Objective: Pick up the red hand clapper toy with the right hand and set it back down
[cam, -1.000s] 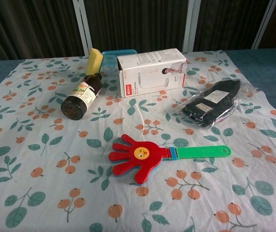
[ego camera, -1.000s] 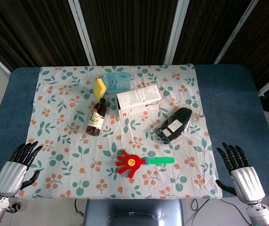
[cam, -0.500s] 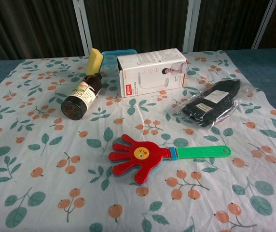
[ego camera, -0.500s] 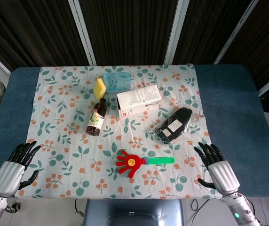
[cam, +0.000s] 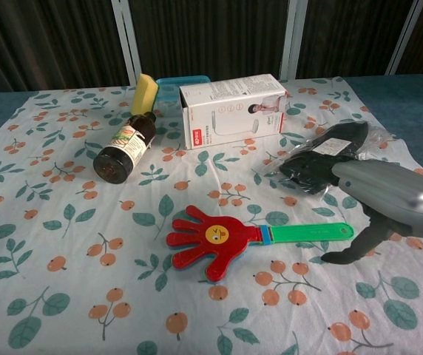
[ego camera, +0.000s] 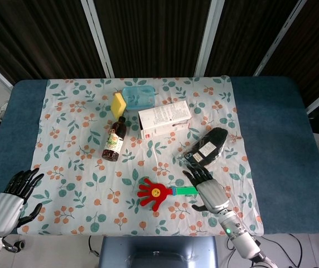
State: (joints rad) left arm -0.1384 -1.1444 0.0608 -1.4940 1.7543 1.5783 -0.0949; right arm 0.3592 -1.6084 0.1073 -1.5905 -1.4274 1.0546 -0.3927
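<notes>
Fingers spread and holding nothing, the right hand (ego camera: 208, 190) hovers over the green handle end, seemingly lined up for a grasp from above; whether it touches the handle is hard to tell. The flowered tablecloth (ego camera: 64, 128) carries everything. A white box (ego camera: 164, 120) and brown bottle (ego camera: 114, 140) lie well behind. The red hand clapper toy (cam: 226, 240) lies flat near the front edge. The left hand (ego camera: 11, 196) rests open at the table's corner, idle.

The right robot hand (ego camera: 208, 188) apparently hides the clapper's handle tip.
</notes>
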